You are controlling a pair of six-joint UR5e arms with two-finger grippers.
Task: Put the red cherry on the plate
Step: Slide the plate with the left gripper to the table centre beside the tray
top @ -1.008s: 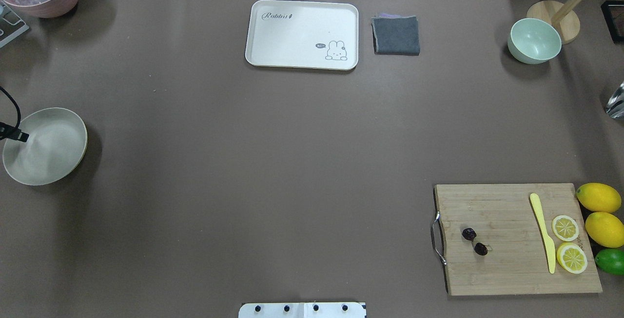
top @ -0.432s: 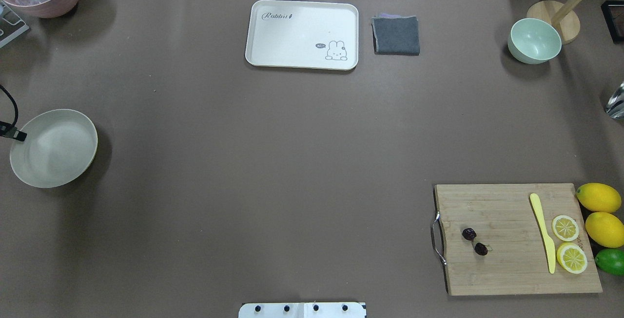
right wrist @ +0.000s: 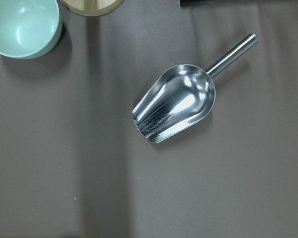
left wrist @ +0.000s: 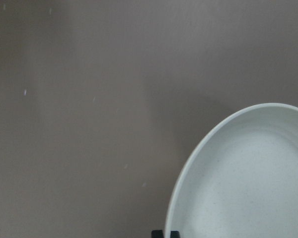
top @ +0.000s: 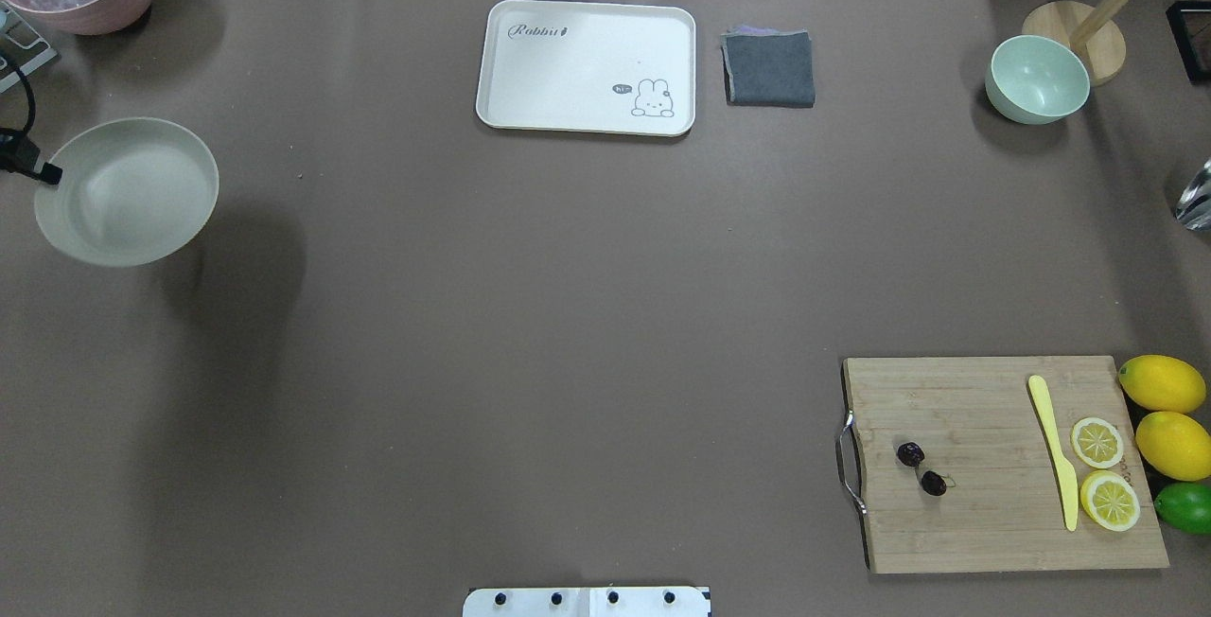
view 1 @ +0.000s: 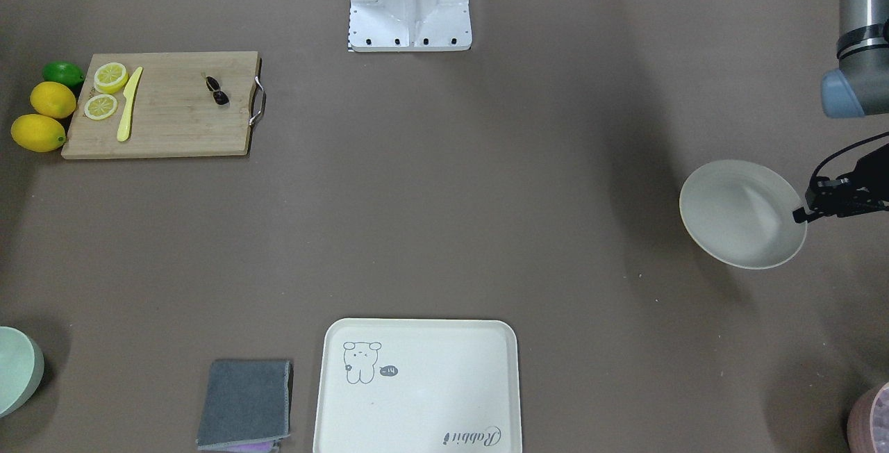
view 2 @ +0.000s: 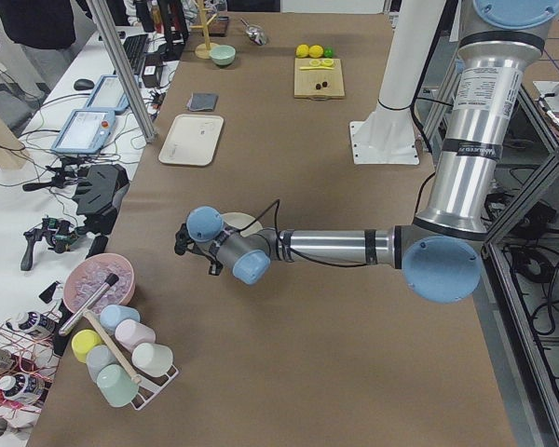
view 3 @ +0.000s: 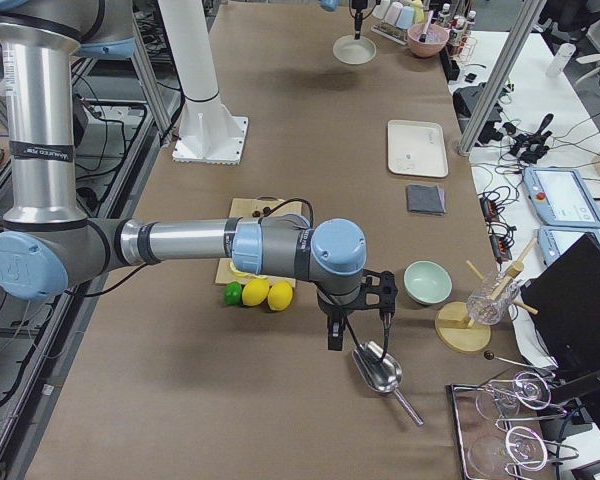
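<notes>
Cream plate [top: 132, 191] clamped by the rim in the left pincer [top: 45, 172]; red cherry [top: 911, 453] far off on the bamboo board [top: 984, 513].

You have the plate off the desk at the robot's left edge, going by the shadow lying apart from it. The cherry sits well apart from it, across the desk to the robot's right and nearer the base, close to the board's metal handle [top: 849, 464]. The pair's long axis runs diagonally across the board. The right pincer [view 3: 336, 330], over the steel scoop [right wrist: 176, 101], is much the nearer to the fruit. Its jaws stand wide open: only the side view shows it. The overhead's edge cuts off the left pincer, its wrist view shows only black tips, and the stems are barely visible.
</notes>
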